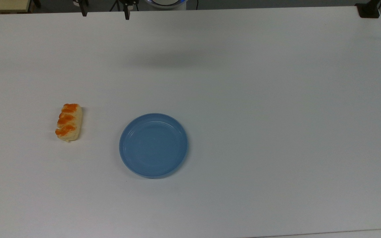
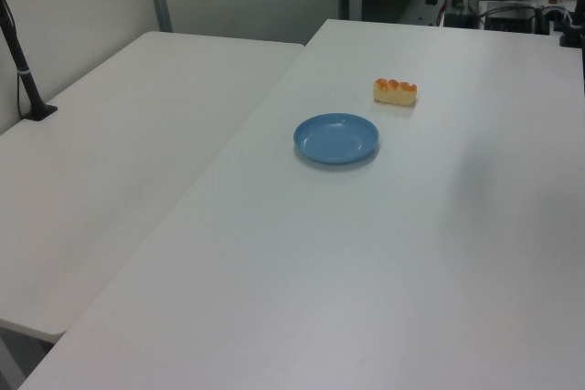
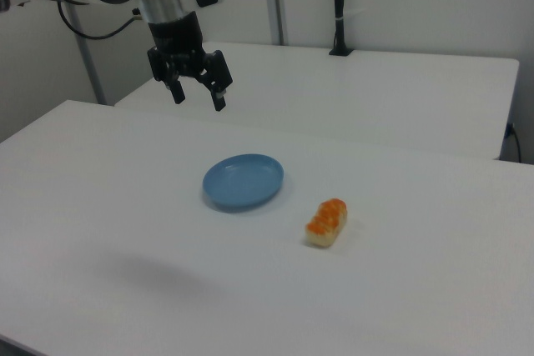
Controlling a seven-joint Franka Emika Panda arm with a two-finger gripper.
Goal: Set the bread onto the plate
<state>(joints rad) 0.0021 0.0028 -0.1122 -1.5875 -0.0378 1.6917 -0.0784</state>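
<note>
With the gripper (image 3: pixel 198 95) high above the tabletop (image 1: pixel 276 115), jaws spread and empty, you risk nudging the bread (image 1: pixel 69 122), which lies beside the plate (image 1: pixel 153 145), during descent.

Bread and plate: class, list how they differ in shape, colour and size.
The bread is oblong; the plate is round. The bread is cream with orange-brown bumps; the plate is plain blue. The bread is much smaller than the plate. Both rest apart on the white table.
</note>
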